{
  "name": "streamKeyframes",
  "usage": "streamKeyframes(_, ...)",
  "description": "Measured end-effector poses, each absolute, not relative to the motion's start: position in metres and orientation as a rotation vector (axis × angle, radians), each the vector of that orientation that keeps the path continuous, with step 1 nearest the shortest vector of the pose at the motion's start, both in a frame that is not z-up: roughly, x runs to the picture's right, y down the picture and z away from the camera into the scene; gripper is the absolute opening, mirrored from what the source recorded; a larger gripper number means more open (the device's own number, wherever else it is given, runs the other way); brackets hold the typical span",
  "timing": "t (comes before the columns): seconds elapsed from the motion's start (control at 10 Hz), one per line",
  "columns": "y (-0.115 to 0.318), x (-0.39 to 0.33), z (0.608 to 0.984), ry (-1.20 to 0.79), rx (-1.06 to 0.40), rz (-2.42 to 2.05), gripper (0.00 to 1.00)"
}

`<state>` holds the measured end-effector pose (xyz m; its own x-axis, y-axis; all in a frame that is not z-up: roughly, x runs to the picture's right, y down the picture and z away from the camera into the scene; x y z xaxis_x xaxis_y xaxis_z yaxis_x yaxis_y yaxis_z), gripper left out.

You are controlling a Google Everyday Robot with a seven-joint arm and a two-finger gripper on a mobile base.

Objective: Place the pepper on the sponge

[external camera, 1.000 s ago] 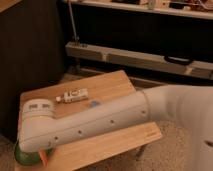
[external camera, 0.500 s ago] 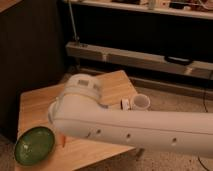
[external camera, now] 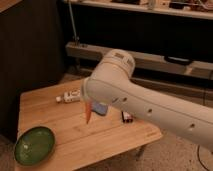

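The orange pepper (external camera: 88,113) hangs tip-down high above the wooden table (external camera: 65,130), under the end of my white arm. My gripper (external camera: 89,103) is mostly hidden behind the arm's casing and is shut on the pepper's top. The blue sponge (external camera: 99,108) lies flat on the table directly right of the pepper. Its far part is covered by the arm. The pepper's tip is beside the sponge's left edge, not over it.
A small bottle (external camera: 69,96) lies on its side behind the pepper. A green bowl (external camera: 34,145) sits at the table's front left corner. A dark box (external camera: 127,117) lies right of the sponge, under the arm. Dark shelving (external camera: 150,55) stands behind the table.
The arm has swung back and to the right, carrying the pepper from beside the green bowl to the sponge's left edge. The sponge and the bottle now show.
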<state>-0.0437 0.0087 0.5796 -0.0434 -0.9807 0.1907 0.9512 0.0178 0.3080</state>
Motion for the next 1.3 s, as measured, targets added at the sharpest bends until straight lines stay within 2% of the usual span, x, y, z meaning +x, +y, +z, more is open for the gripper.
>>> streamKeyframes(0.3,-0.019,0.004,0.639,-0.358,0.011,-1.453,0.0)
streamKeyframes(0.5,-0.022,0.011,0.673,-0.361,-0.025,-1.437,0.0)
streamKeyframes(1.3,-0.024,0.011,0.683,-0.361,-0.021,-1.443,0.0)
